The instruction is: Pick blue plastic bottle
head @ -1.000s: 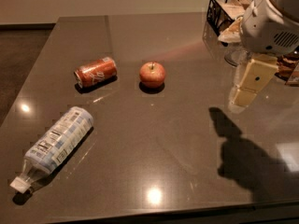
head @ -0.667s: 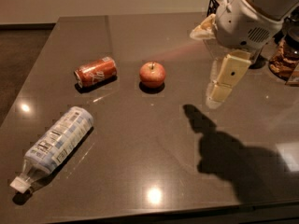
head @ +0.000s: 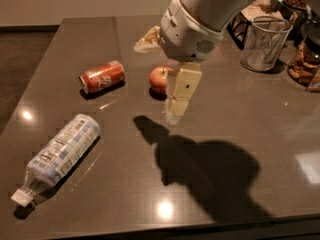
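One tool [head: 174,112] beside apple [head: 158,78], well apart from blue plastic bottle [head: 62,146]

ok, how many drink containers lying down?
2: bottle front left, can behind it, left of the apple. The gripper hangs mid-table by the apple; arm may hide more.

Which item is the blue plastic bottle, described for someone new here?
On the dark table, look to the near-left corner, away from the claw hovering by the apple. The blue plastic bottle lies sideways there: clear, pale label, white cap, longer than the red can.
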Available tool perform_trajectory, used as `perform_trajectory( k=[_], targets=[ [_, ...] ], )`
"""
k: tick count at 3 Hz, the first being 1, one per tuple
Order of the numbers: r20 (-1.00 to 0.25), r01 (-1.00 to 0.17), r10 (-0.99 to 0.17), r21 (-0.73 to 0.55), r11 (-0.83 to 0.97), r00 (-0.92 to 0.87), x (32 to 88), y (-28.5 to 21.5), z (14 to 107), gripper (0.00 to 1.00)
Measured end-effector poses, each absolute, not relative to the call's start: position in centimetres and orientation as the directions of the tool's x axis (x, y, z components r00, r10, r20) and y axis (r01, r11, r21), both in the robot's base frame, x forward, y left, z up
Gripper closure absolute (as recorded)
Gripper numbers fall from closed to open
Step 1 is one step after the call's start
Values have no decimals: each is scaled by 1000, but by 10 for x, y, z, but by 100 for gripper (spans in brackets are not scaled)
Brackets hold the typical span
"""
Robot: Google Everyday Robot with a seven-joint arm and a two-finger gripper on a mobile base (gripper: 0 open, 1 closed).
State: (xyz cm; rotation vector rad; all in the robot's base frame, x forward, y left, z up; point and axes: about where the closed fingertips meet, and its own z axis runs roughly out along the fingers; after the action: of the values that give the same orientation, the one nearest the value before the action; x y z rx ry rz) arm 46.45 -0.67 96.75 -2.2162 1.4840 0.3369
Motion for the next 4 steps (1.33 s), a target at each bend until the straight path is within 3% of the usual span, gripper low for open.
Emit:
perform_trajectory(
  k=[2,4],
  targets=[
    [-458,-779,-643,-218,-588,614,434,85,943,0],
    [-362,-601,-512,-197,-775,779,407,147,894,0]
  ],
)
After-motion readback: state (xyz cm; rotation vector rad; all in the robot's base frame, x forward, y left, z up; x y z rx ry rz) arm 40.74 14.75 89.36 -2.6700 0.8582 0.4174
